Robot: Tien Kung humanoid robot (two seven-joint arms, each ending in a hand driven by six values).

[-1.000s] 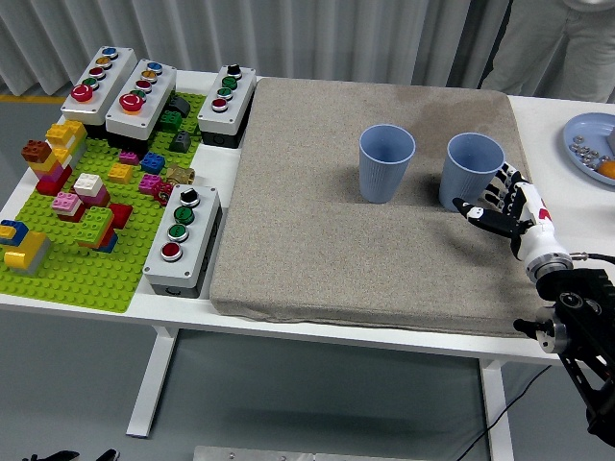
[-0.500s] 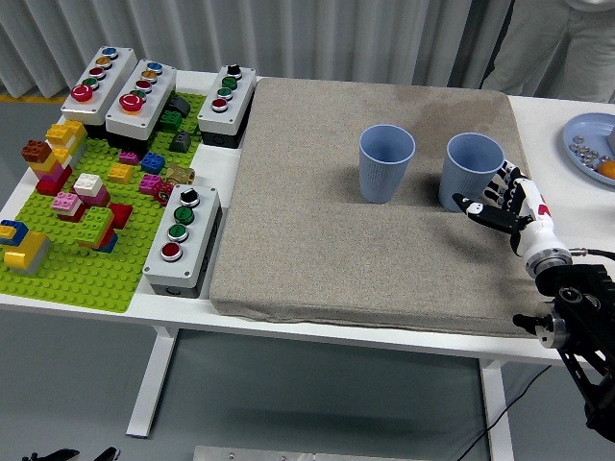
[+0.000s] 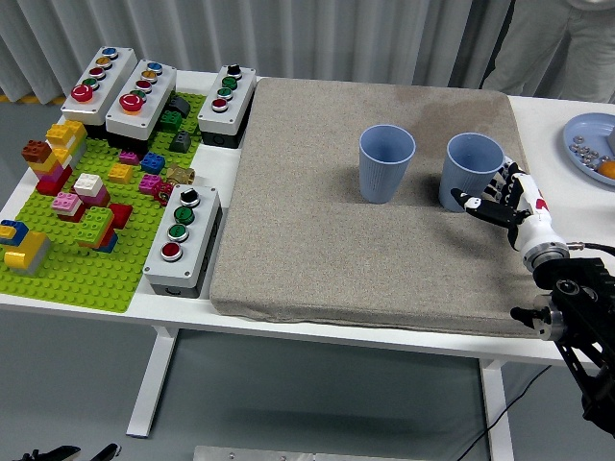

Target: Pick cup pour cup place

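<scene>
At the left of the desk (image 3: 288, 312) lies a green baseplate of bricks (image 3: 82, 206) with button boxes (image 3: 183, 235) round it, none of it part of the job. The grey mat (image 3: 317, 240) carries both cups upright and apart: the left cup (image 3: 386, 163) near the mat's middle, the right cup (image 3: 472, 171) toward its right edge. They look like thin plastic tumblers, light and finely ribbed, likely to flex or tip if pinched hard or nudged low (contents cannot be seen from here). A wrap round the mid-wall, thumb opposite fingers, seems the safest hold. The right robot hand (image 3: 507, 200) sits just beside the right cup, fingers spread toward its wall and closed on nothing.
</scene>
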